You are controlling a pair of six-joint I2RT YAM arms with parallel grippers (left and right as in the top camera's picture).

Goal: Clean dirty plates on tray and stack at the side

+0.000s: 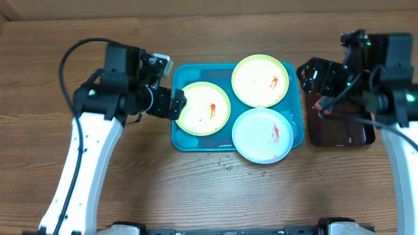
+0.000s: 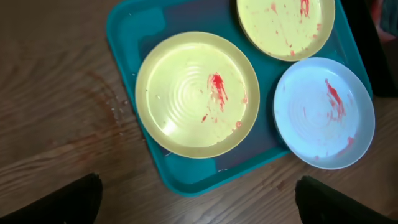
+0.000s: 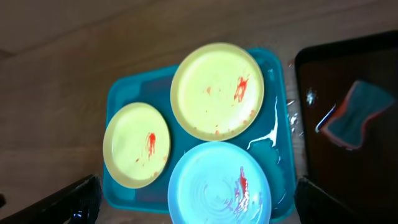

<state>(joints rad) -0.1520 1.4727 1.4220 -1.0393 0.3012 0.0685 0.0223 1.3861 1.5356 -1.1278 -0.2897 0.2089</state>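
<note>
The wooden table (image 1: 196, 202) carries the tray (image 1: 196, 73), which lies between the two grippers, and a smaller dark tray (image 1: 339, 134) under the right gripper (image 1: 315, 79). Three plates with red smears lie on the tray. One yellow-green plate (image 1: 204, 108) is just in front of the left gripper (image 1: 175, 104). The second yellow-green plate (image 1: 261, 80) and the pale blue plate (image 1: 263, 135) are nearer to the right gripper. Both grippers have their jaws spread wide and hold nothing. A sponge (image 3: 351, 115) lies in the dark tray.

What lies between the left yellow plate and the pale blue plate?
Only bare tray floor separates the left yellow plate and pale blue plate; the left wrist view shows it.
</note>
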